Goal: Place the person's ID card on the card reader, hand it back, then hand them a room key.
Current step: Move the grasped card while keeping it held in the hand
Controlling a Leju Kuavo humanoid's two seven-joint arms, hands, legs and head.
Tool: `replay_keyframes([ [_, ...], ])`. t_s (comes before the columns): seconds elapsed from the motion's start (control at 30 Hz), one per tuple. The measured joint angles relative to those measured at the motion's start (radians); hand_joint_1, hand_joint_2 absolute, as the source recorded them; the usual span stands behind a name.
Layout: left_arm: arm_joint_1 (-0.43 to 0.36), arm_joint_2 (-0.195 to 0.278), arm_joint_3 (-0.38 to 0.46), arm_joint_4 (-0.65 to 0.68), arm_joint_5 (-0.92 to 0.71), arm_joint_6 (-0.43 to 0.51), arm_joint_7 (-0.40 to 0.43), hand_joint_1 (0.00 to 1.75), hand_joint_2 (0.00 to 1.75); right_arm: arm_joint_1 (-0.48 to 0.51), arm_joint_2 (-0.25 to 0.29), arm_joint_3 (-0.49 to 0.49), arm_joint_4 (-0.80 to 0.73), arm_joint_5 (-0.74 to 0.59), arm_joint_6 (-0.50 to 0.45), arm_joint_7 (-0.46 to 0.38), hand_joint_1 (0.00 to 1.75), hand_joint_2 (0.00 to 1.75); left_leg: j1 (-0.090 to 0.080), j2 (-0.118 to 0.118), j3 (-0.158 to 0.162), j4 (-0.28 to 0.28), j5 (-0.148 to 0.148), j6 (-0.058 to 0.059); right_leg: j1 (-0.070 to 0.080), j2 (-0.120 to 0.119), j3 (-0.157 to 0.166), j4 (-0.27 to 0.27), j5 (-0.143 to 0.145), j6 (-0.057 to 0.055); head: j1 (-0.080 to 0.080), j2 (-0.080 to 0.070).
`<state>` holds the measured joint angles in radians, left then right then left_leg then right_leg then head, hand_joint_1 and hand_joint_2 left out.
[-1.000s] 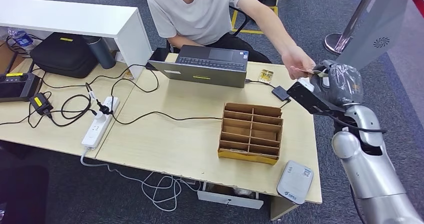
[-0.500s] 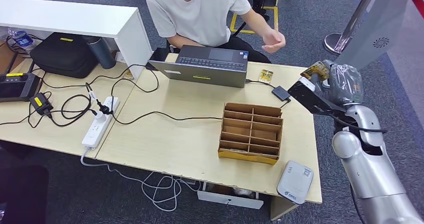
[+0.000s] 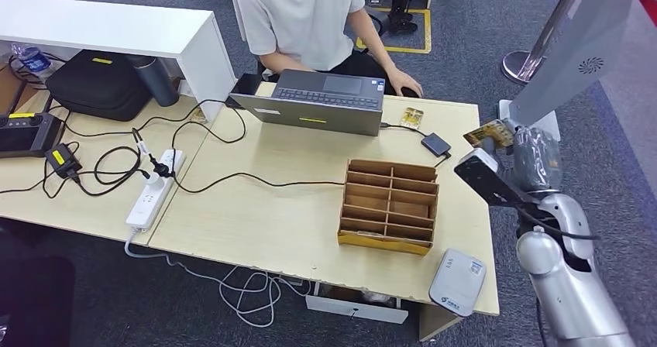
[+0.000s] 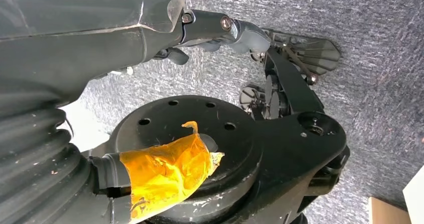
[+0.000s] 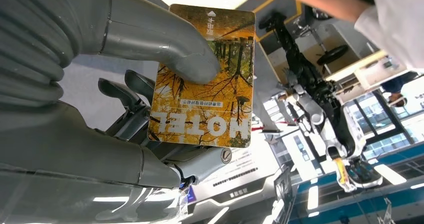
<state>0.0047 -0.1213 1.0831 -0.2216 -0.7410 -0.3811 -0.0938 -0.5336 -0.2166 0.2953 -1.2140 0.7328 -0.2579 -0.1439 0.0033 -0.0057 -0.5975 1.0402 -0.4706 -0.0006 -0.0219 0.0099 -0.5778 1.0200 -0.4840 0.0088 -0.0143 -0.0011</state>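
My right hand (image 3: pixel 528 155) is raised past the table's right edge and pinches an orange card (image 3: pixel 490 134). In the right wrist view the thumb (image 5: pixel 167 51) presses this card (image 5: pixel 215 104), printed HOTEL over yellow trees, against the darker fingers behind it. The grey-white card reader (image 3: pixel 457 281) lies on the table's near right corner, well below my right hand. The person (image 3: pixel 306 18) sits behind the laptop with one hand (image 3: pixel 404 82) resting by it. My left hand (image 4: pixel 150 24) hangs over grey carpet with nothing in it, its thumb (image 4: pixel 167 169) wrapped in orange tape and apart from the fingers.
A wooden compartment box (image 3: pixel 390 204) stands between the laptop (image 3: pixel 314 103) and the reader. A second small card (image 3: pixel 411 117) and a dark adapter (image 3: pixel 435 143) lie by the laptop. Cables and a power strip (image 3: pixel 155 188) cover the table's left side. A stanchion base (image 3: pixel 521 66) stands at far right.
The person's hand, which was touching the card at my right hand, let go and drew back to the laptop. My right hand, still pinching the card, moved nearer to me.
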Motion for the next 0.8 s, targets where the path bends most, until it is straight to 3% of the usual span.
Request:
replay_keyframes([
  [0.13, 0.0, -0.003, 0.013, 0.0, 0.01, 0.003, 0.0, 0.0, 1.75, 0.083, -0.015, -0.025, -0.064, -0.007, -0.005, -0.021, 1.75, 1.75, 0.0, -0.001, 0.0, 0.0, 0.0, 0.0, 0.0, -0.001, 0.0, 0.0, 0.0, 0.0, 0.0, 0.0],
  [0.43, 0.003, -0.016, 0.057, 0.0, 0.036, 0.018, 0.006, 0.0, 1.75, 0.384, -0.05, -0.128, -0.284, -0.017, -0.042, -0.095, 1.75, 1.75, 0.0, -0.002, -0.001, 0.0, -0.001, 0.001, 0.0, -0.002, 0.0, 0.0, -0.001, 0.0, 0.0, 0.0],
  [0.8, 0.002, -0.025, 0.098, 0.0, 0.055, 0.027, 0.007, 0.0, 1.75, 0.529, -0.058, -0.195, -0.357, -0.007, -0.054, -0.11, 1.75, 1.75, 0.0, -0.002, -0.001, 0.0, -0.001, 0.001, 0.0, -0.003, 0.0, 0.0, 0.0, 0.0, 0.0, 0.0],
])
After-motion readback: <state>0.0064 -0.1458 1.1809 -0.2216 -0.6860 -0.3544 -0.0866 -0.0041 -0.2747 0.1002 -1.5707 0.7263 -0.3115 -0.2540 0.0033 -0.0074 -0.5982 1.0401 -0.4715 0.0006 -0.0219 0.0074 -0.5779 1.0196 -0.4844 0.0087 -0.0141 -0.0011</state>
